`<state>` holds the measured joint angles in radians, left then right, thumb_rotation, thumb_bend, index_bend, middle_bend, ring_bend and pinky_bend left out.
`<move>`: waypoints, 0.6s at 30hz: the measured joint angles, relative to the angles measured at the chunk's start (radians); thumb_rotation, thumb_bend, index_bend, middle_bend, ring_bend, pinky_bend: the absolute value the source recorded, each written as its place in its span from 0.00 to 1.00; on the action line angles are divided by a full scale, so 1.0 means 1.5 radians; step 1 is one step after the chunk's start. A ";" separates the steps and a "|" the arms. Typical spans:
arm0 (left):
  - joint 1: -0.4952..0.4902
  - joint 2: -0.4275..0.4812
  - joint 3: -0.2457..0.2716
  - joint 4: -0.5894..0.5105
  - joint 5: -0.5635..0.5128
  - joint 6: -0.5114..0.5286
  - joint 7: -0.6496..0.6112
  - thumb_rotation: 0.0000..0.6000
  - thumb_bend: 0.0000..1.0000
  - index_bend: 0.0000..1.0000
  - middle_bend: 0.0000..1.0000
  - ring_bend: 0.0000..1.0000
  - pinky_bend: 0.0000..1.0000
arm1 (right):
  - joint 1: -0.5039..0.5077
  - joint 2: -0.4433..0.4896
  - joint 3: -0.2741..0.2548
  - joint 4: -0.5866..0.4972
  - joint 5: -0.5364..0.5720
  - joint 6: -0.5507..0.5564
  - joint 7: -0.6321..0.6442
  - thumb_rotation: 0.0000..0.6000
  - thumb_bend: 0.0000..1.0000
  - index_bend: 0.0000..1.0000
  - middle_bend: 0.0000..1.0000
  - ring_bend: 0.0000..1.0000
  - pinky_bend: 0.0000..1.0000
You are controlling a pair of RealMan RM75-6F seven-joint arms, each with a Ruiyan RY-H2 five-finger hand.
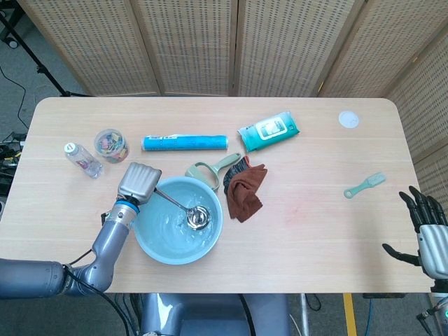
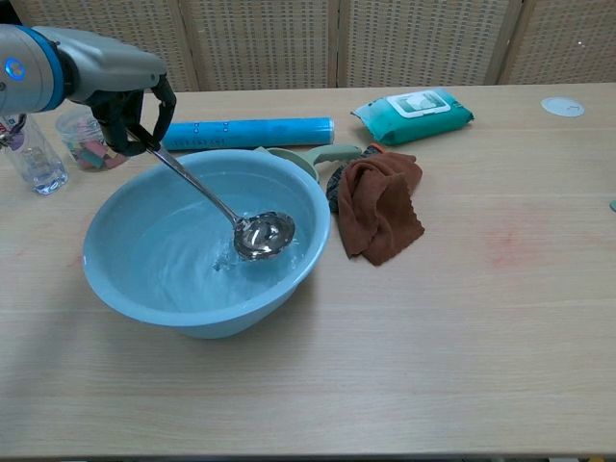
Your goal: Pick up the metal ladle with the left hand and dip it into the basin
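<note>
Landmark: a brown cloth lay crumpled near the middle of the wooden table.
Wipes: a green wet-wipe pack sat just behind the cloth.
Tube: a long blue tube lay behind and to the cloth's left.
Scoop: a pale green handled utensil touched the cloth's left edge.
Jar and bottle: a jar of coloured bits and a small clear bottle stood far left of the cloth.
Brush: a small green brush lay well to the cloth's right.
Disc: a white disc rested far right, behind the cloth.

Head view looks straight down; chest view faces forward, sharing the basin.
</note>
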<state>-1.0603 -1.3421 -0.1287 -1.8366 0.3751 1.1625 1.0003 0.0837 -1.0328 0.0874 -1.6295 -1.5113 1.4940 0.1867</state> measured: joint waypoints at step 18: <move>-0.018 0.129 -0.005 -0.142 -0.037 0.049 0.035 1.00 0.57 0.92 1.00 0.94 0.88 | -0.001 -0.004 -0.002 -0.004 -0.004 0.004 -0.013 1.00 0.00 0.00 0.00 0.00 0.00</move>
<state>-1.0871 -1.1483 -0.1356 -2.0495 0.3198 1.2364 1.0529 0.0820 -1.0381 0.0841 -1.6355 -1.5175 1.4997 0.1678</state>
